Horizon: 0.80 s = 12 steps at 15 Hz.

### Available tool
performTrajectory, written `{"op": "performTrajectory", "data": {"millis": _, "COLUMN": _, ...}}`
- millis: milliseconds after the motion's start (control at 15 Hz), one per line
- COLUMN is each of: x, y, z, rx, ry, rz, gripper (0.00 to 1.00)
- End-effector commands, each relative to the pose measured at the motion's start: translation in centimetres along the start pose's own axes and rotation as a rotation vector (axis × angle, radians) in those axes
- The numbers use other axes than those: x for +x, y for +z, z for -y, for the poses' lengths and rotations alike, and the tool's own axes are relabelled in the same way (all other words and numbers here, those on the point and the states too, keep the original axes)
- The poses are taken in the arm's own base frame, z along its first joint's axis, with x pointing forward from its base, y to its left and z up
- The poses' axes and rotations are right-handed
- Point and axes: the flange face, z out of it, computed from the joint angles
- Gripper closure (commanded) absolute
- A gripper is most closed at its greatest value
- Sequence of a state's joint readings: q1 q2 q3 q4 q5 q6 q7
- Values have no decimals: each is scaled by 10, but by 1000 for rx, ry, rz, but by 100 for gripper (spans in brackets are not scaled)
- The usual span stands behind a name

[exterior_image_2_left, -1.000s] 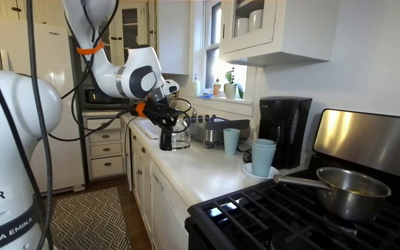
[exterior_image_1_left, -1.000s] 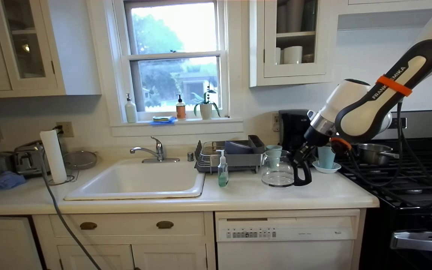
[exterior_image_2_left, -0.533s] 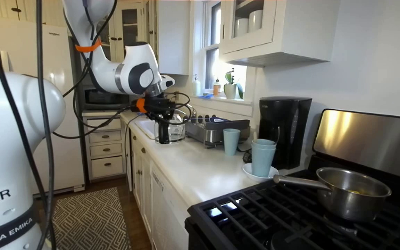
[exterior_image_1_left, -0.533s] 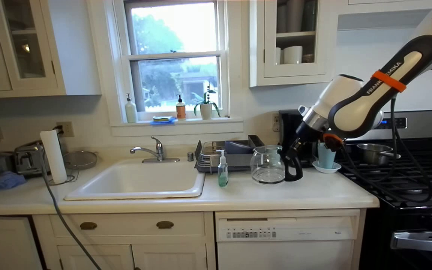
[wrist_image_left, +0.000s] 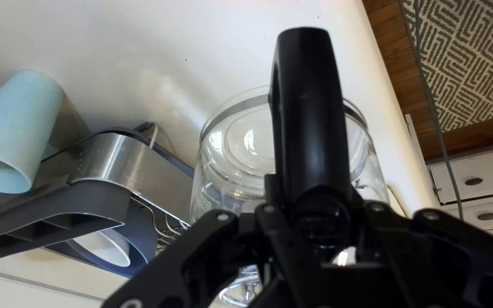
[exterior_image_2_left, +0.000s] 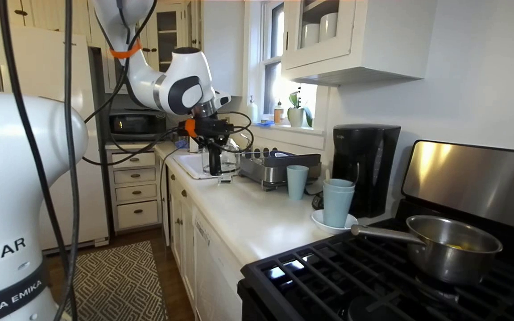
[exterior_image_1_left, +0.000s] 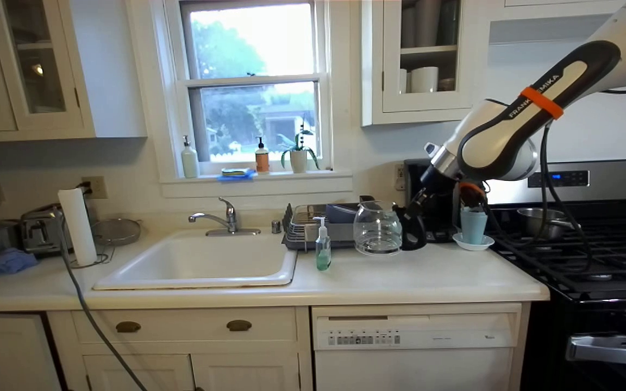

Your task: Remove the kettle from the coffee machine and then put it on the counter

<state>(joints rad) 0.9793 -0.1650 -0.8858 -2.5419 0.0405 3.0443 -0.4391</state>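
The kettle is a clear glass carafe (exterior_image_1_left: 376, 228) with a black handle (exterior_image_1_left: 414, 231). It also shows in an exterior view (exterior_image_2_left: 230, 165) and fills the middle of the wrist view (wrist_image_left: 238, 145). My gripper (exterior_image_1_left: 417, 206), also in view here (exterior_image_2_left: 214, 141), is shut on the top of the handle; in the wrist view its fingers (wrist_image_left: 310, 196) flank it. The kettle hangs roughly upright a little above the counter (exterior_image_1_left: 470, 277), in front of the dish rack. The black coffee machine (exterior_image_2_left: 366, 169) stands at the wall, partly hidden by the arm in an exterior view (exterior_image_1_left: 424, 184).
A green soap bottle (exterior_image_1_left: 322, 252) stands near the kettle, by the sink rim (exterior_image_1_left: 288, 266). The dish rack (exterior_image_2_left: 277, 171) is behind. A teal cup (exterior_image_2_left: 297, 183) and stacked teal cups (exterior_image_2_left: 338, 207) on a saucer stand near the machine. The stove bears a pot (exterior_image_2_left: 449, 254).
The gripper and the held kettle have moved away from the stove, toward the sink and dish rack, and risen somewhat. The grip on the handle has not changed.
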Motion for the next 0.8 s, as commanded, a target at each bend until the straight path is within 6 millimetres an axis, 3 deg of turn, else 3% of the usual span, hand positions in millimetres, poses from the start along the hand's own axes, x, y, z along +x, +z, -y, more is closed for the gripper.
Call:
{"op": "performTrajectory", "data": {"millis": 0, "x": 17, "y": -3, "z": -14, "rx": 36, "ry": 2, "rz": -13, "gripper": 92}}
{"op": "performTrajectory", "data": {"millis": 733, "x": 23, "y": 14, "z": -38, "rx": 70, "ry": -8, "rz": -12, "gripper": 92}}
